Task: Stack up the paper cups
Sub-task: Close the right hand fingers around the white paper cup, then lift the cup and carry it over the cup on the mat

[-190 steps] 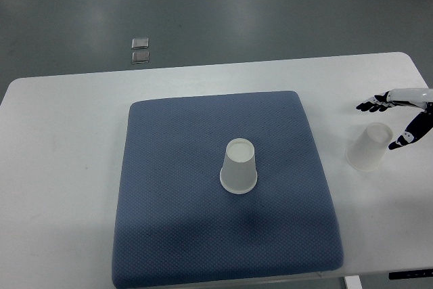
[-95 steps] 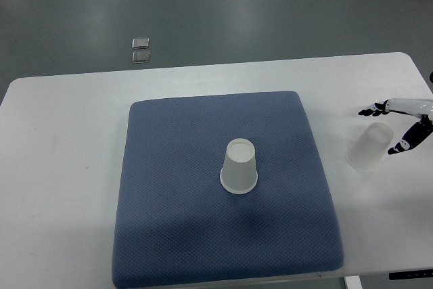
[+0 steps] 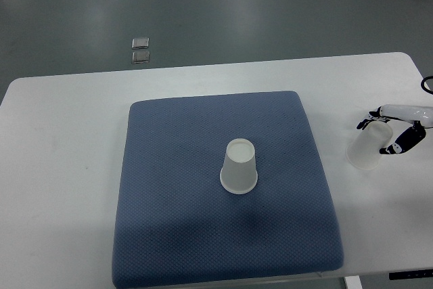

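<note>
White table (image 3: pixel 61 133), blue mat (image 3: pixel 176 167), centre cup (image 3: pixel 239 166), right hand (image 3: pixel 392 130) around second cup (image 3: pixel 367 147)

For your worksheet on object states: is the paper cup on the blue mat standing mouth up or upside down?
Upside down. The cup on the blue mat shows its small closed base on top, and its wider rim rests on the mat.

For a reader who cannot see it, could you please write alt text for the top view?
The robot's right hand closes its fingers around an upside-down paper cup standing on the white table, near its right edge. A second upside-down cup stands in the middle of a blue mat.
</note>
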Controlling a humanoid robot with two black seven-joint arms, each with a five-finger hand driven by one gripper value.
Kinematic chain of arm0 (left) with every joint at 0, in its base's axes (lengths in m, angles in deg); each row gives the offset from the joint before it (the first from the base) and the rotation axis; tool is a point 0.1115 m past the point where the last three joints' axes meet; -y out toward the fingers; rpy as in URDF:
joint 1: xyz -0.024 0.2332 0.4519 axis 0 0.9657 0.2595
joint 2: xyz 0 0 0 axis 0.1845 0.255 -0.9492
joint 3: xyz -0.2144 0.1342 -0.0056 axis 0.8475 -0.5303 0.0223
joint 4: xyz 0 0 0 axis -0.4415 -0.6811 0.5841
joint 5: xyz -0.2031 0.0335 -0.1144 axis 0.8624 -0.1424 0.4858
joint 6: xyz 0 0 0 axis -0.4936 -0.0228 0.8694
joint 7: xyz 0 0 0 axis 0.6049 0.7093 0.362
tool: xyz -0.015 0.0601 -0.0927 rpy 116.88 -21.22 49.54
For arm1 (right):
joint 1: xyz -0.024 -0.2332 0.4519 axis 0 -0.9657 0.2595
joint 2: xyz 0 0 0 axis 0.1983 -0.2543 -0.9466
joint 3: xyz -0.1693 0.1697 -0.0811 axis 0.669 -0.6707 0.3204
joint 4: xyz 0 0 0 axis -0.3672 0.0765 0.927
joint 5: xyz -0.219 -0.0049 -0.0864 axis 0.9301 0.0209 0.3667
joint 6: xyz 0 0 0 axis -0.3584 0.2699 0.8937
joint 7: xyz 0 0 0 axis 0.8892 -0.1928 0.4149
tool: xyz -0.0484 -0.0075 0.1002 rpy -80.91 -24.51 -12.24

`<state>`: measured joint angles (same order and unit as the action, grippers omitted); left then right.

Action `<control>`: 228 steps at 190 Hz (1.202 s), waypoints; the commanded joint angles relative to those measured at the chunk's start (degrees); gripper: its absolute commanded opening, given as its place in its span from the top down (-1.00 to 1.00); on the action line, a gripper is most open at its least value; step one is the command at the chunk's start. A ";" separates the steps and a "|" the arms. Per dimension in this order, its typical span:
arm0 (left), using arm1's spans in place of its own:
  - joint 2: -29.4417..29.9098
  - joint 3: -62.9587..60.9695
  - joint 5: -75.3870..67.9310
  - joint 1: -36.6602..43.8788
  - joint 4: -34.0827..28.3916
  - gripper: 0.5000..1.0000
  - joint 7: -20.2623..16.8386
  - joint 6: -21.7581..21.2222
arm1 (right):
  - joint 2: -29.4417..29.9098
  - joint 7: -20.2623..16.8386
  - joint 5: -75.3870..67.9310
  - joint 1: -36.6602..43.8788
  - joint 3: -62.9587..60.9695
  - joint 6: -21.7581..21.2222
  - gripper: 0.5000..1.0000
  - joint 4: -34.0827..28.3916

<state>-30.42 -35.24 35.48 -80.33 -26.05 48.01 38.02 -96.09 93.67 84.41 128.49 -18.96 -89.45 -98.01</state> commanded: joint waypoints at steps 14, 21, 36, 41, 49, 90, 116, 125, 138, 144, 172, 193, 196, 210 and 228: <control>0.00 0.00 0.00 0.00 0.00 -1.00 -0.06 0.00 | 0.00 -0.04 0.34 0.00 0.00 -0.06 0.21 -0.04; 0.00 0.00 0.00 0.00 0.00 -1.00 0.03 0.00 | 0.00 -0.04 0.34 0.00 0.00 -0.06 0.21 0.05; 0.00 0.09 0.00 0.00 0.00 -1.00 -0.06 0.00 | 0.00 -0.04 0.34 0.00 0.00 0.03 0.21 -0.04; 0.00 0.00 0.00 0.00 0.00 -1.00 -0.06 0.00 | 0.00 -0.03 0.34 0.08 -0.09 0.03 0.21 -0.04; 0.00 0.00 0.00 0.00 0.00 -1.00 0.03 0.00 | 0.00 0.05 0.34 0.17 -0.18 0.03 0.21 -0.04; 0.00 0.00 0.00 0.00 0.00 -1.00 -0.06 0.00 | -0.43 1.28 -0.10 1.58 -1.23 -0.33 0.21 -0.30; 0.00 0.00 0.00 0.00 0.00 -1.00 -0.06 0.00 | -0.35 4.62 -0.45 4.12 -1.32 -1.82 0.19 -1.97; 0.00 0.00 0.00 0.00 0.00 -1.00 -0.06 0.00 | -0.26 5.41 -0.54 4.92 -1.41 -2.87 0.19 -2.41; 0.00 0.00 0.00 0.00 0.00 -1.00 -0.06 0.00 | -0.26 6.03 -0.72 6.24 -1.50 -4.46 0.19 -2.94; 0.00 0.00 0.00 0.00 0.00 -1.00 0.03 0.00 | 0.00 6.20 -0.80 6.76 -1.50 -5.07 0.19 -2.94; 0.00 0.00 0.00 0.00 0.00 -1.00 -0.06 0.00 | 2.29 6.29 -0.89 10.54 -1.58 -7.27 0.19 -3.38; 0.00 0.00 0.00 0.00 0.00 -1.00 0.03 0.00 | 3.17 6.20 -2.03 13.97 -1.58 -8.76 0.19 -5.49; 0.00 0.00 0.00 0.00 0.00 -1.00 -0.06 0.00 | 3.17 6.20 -2.12 14.41 -1.58 -8.85 0.19 -5.93; 0.00 0.00 0.00 0.00 0.00 -1.00 0.03 0.00 | 3.17 6.12 -2.74 17.22 -1.58 -10.17 0.19 -9.01; 0.00 0.00 0.00 0.00 0.00 -1.00 -0.06 0.00 | 3.08 5.94 -3.44 20.38 -1.58 -12.72 0.18 -13.75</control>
<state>-30.42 -35.24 35.48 -80.34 -26.05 48.00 38.02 -92.99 99.82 81.70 145.49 -20.56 -99.74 -107.02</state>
